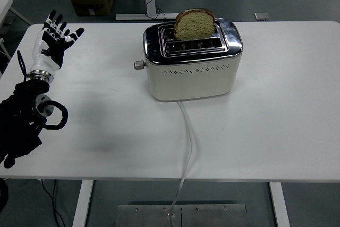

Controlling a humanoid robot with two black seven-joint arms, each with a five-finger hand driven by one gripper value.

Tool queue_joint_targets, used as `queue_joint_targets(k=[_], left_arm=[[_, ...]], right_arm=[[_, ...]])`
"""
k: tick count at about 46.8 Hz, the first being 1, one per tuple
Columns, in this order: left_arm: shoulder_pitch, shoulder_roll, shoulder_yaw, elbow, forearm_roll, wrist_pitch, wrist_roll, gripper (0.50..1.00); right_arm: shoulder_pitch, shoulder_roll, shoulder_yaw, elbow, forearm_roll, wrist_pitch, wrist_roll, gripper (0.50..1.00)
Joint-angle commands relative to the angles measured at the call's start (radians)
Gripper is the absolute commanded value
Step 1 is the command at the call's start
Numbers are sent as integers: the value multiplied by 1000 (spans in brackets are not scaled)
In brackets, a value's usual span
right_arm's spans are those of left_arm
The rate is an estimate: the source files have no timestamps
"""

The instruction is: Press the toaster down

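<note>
Left hand (pixel 53 40) raised, fingers spread, holding nothing.
Well right of it, the cream metal toaster (pixel 190 66) holds one upright bread slice (pixel 195 24).

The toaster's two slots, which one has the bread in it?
The far slot of the toaster holds the bread slice, standing upright. The near slot is empty.

No readable text, label, brand or number can be made out on the toaster (pixel 191 62) or anything else shown.
</note>
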Motion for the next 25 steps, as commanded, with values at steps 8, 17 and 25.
queue_joint_targets(k=[8,17,25], left_arm=[[0,1,-2,0,-6,-6,0,1000],[3,7,0,0,6,-14,2,1000],[5,11,0,0,5,-16,2,1000]], right_arm=[[2,0,0,0,-1,0,0,1000],[2,0,1,6,-1,2,0,1000],[3,0,1,9,1,2,2,1000]])
